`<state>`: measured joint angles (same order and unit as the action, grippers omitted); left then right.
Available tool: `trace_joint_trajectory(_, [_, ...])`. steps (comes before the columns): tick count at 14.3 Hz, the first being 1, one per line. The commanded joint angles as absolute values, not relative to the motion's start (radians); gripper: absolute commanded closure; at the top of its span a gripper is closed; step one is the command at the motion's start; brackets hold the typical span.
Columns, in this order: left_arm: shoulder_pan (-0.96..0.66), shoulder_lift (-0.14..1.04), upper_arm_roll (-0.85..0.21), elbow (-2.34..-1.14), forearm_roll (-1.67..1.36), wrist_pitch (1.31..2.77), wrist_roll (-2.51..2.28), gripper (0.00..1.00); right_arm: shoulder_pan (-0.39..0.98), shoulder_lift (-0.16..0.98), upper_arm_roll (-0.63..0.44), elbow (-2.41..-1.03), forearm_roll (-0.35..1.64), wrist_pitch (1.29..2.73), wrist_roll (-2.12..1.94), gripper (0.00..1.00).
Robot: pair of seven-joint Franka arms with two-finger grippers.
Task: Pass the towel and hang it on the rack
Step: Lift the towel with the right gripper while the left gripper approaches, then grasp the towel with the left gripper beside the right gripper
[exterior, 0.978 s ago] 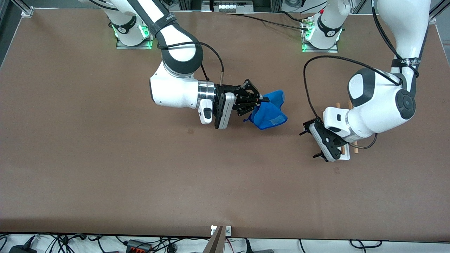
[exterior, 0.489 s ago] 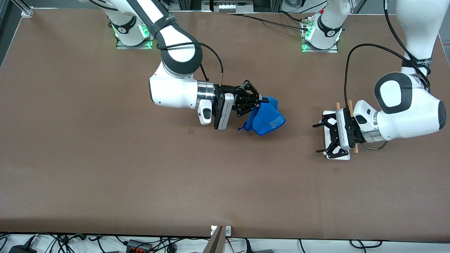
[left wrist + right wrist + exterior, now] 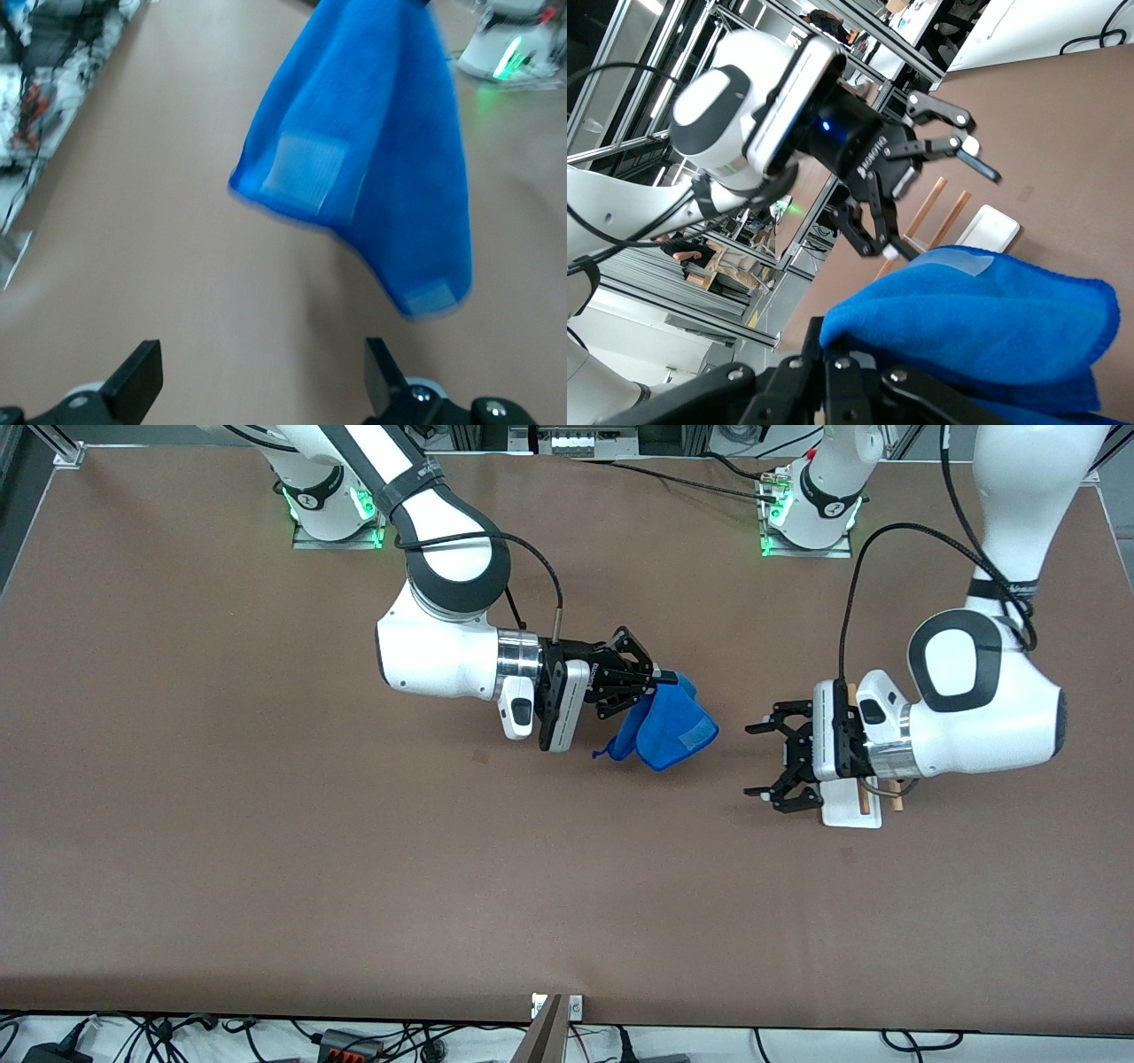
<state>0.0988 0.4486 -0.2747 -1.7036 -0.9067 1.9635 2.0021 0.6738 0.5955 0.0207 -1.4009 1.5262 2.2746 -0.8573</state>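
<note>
Hanging in folds over the middle of the brown table [image 3: 266, 824], the towel [image 3: 666, 726] is pinched at its top edge by the right gripper [image 3: 663, 680]. Facing it over the table, the left gripper [image 3: 760, 760] has its fingers spread wide and empty, just beside the rack [image 3: 852, 811], whose white base sits under that arm's wrist. Cables and power strips [image 3: 345, 1041] lie along the table's near edge.
</note>
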Motion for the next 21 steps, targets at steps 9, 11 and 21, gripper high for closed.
trace_joint_trajectory(9, [0.13,0.414,-0.287,-1.695,-1.077,1.759,2.079,0.0,0.686,0.604,0.014,-1.397,1.534,2.292,-0.857,1.0])
trace_joint_trajectory(11, [0.109,0.42,-0.287,-1.674,-1.078,1.773,2.072,0.0,0.686,0.604,0.014,-1.41,1.531,2.29,-0.857,1.0])
trace_joint_trajectory(21, [0.012,0.46,-0.285,-1.678,-1.074,1.933,2.046,0.0,0.684,0.604,0.014,-1.419,1.511,2.287,-0.857,1.0])
